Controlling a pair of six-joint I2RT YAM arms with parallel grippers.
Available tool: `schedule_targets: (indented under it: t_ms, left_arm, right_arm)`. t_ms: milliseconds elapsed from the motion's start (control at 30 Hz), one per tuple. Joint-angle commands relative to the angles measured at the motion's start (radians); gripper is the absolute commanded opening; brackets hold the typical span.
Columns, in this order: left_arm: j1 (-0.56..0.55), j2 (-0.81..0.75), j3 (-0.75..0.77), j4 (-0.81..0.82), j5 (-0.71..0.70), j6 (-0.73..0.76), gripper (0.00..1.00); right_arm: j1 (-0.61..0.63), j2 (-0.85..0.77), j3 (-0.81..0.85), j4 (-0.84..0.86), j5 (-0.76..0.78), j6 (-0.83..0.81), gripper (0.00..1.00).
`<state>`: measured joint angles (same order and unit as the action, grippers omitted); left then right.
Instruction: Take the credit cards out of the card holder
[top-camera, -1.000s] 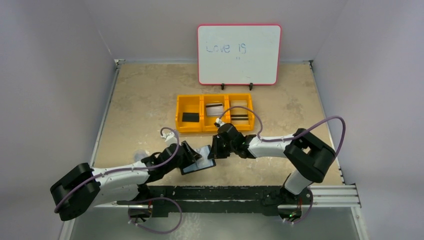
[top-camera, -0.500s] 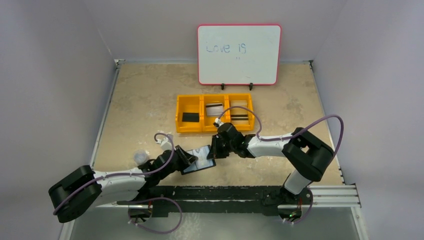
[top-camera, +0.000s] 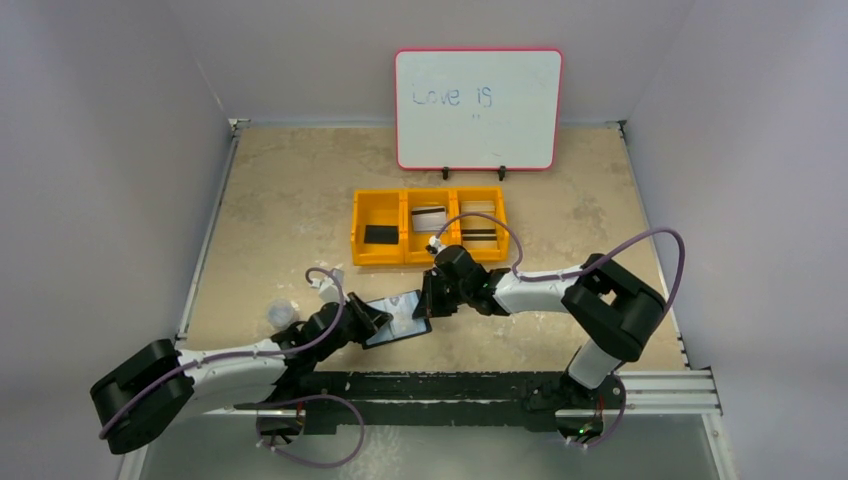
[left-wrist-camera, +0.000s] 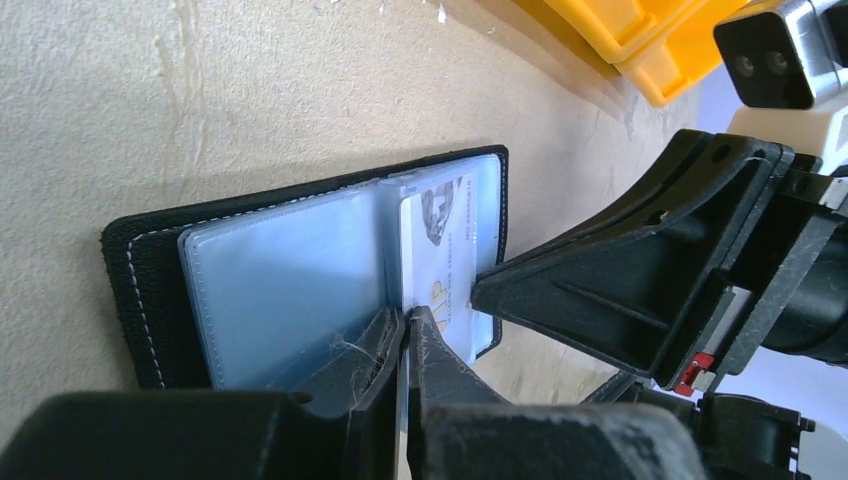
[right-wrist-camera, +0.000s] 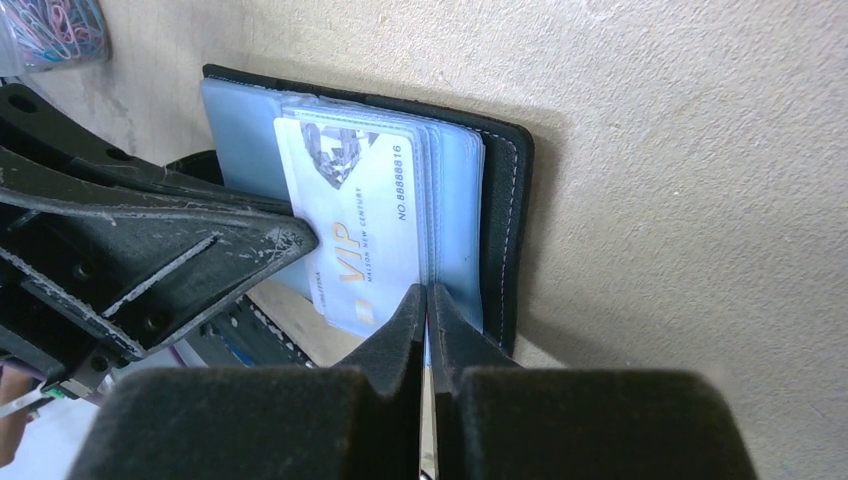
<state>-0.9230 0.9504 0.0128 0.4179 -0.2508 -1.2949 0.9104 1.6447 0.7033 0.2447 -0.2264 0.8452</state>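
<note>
Pinching card holder (left-wrist-camera: 130, 270) sleeves, both jaws closed.

The left gripper (left-wrist-camera: 405, 320) has closed on a clear sleeve of the card holder (left-wrist-camera: 280, 272).

The card holder (left-wrist-camera: 140, 270) is black, bumpy and leather-like with pale stitches, its pockets (left-wrist-camera: 280, 290) are clear shiny plastic, the card (right-wrist-camera: 350, 230) is smooth glossy plastic, the table (left-wrist-camera: 200, 90) is rough and dull like stone, the tray (left-wrist-camera: 640, 40) is shiny yellow plastic, and the left gripper (left-wrist-camera: 405, 325) is dull, scratched black plastic
</note>
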Motion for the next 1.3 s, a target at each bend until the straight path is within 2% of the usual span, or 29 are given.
schedule_targets:
  t_ms: [0, 500, 633, 800, 933, 1100, 1200, 1267]
  left_arm:
    - [-0.003, -0.054, -0.033, -0.008, -0.018, 0.032, 0.00]
    - [-0.002, -0.088, 0.000, -0.156, -0.010, 0.071, 0.00]
    - [-0.001, -0.070, 0.001, -0.137, -0.009, 0.075, 0.00]
    - [-0.002, -0.058, 0.001, -0.139, -0.009, 0.068, 0.00]
    - [-0.002, -0.051, 0.009, -0.136, -0.010, 0.074, 0.00]
    - [-0.002, -0.038, 0.012, -0.128, -0.010, 0.074, 0.00]
    - [-0.002, -0.037, 0.015, -0.131, -0.007, 0.073, 0.00]
    - [-0.001, -0.040, 0.016, -0.138, -0.008, 0.072, 0.00]
  right_arm:
    - [0.002, 0.026, 0.008, -0.039, 0.030, -0.009, 0.00]
    - [0.001, 0.032, 0.027, -0.064, 0.048, -0.026, 0.00]
    - [0.005, -0.041, 0.020, -0.015, 0.088, -0.069, 0.00]
    - [0.007, -0.103, 0.043, -0.073, 0.139, -0.106, 0.00]
    - [0.021, -0.092, 0.048, 0.012, 0.037, -0.144, 0.02]
    - [0.036, 0.007, 0.068, 0.065, -0.072, -0.160, 0.02]
    - [0.044, 0.038, 0.067, 0.075, -0.070, -0.153, 0.01]
    - [0.044, 0.046, 0.071, 0.018, -0.026, -0.132, 0.00]
